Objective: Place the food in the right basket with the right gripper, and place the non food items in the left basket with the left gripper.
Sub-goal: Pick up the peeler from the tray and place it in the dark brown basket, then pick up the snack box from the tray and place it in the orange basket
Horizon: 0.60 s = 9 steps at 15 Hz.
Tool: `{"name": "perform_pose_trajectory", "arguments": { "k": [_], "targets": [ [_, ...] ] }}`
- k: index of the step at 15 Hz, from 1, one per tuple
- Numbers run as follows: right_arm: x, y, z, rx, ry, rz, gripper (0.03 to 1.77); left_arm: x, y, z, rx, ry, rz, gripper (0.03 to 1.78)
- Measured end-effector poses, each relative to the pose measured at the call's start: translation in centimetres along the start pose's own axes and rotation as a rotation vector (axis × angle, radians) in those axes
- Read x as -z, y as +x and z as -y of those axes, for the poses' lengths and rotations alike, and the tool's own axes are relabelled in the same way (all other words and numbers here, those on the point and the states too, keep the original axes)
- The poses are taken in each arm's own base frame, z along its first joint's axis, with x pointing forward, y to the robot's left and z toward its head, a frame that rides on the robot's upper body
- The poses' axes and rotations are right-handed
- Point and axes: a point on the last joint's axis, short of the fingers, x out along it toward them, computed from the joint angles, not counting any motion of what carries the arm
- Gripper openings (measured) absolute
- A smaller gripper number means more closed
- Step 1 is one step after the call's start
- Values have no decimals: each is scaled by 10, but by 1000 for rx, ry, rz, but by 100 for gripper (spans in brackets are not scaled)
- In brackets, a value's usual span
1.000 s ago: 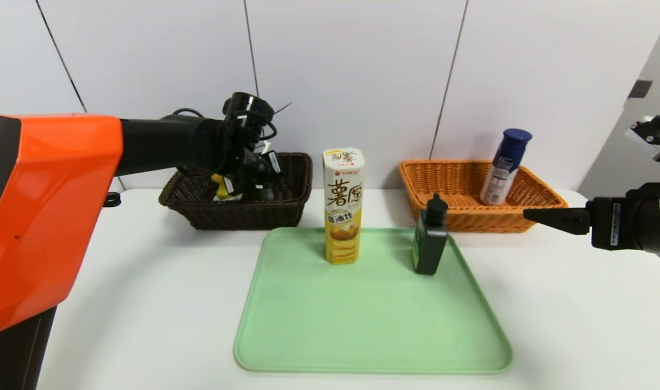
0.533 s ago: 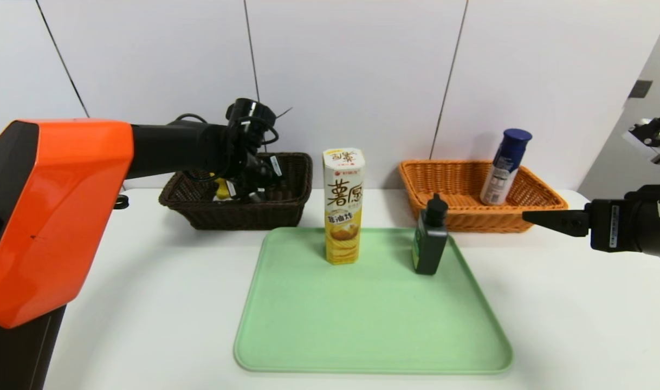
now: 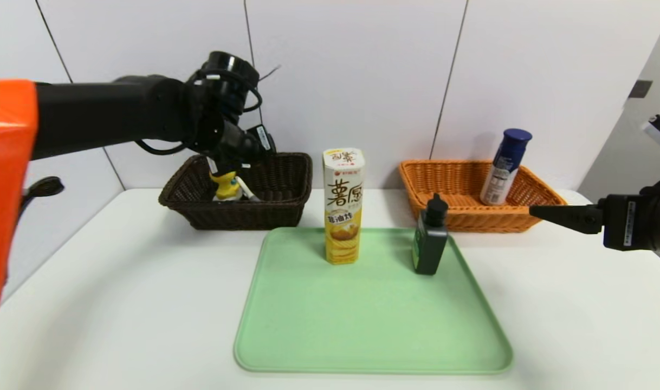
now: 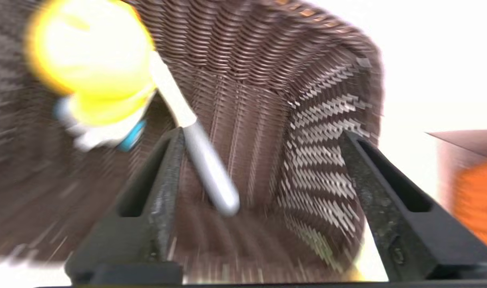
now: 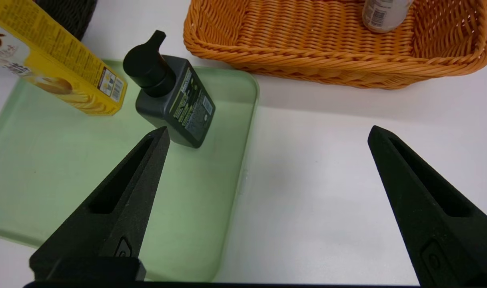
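My left gripper (image 3: 252, 150) (image 4: 263, 134) hangs open over the dark brown left basket (image 3: 286, 212) (image 4: 327, 104). Below it in that basket lie a yellow toy and a separate white-grey stick (image 3: 228, 186) (image 4: 91, 68), free of the fingers. A tall yellow snack box (image 3: 343, 206) (image 5: 55, 64) and a black pump bottle (image 3: 429, 236) (image 5: 175, 104) stand upright on the green tray (image 3: 373, 325). My right gripper (image 3: 541, 212) (image 5: 268, 130) is open over the bare table to the right of the tray, in front of the orange right basket (image 3: 460, 216) (image 5: 331, 56).
A white bottle with a blue cap (image 3: 504, 165) leans in the orange basket. Both baskets stand along the back of the white table, against the wall. The tray's front half (image 5: 67, 180) is bare.
My left gripper has opened, let go of the white-grey stick in the brown basket and risen above it. The right arm has barely moved.
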Motion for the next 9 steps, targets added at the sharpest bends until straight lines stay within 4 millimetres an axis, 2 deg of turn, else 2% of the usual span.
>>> {"name": "perform_pose_trajectory", "arguments": {
  "k": [3, 5, 7, 9],
  "targets": [
    [14, -12, -14, -32, -7, -7, 171, -5, -63, -4, -11, 26, -6, 150],
    [23, -16, -26, -37, 14, -10, 171, -1, -104, -11, 0, 71, 1, 154],
    [29, -19, -42, -53, 61, -3, 171, 11, -132, -25, -23, 133, 0, 158],
    [34, -17, -60, -49, 98, 22, 171, 25, -151, -39, -32, 176, -3, 161]
  ]
}}
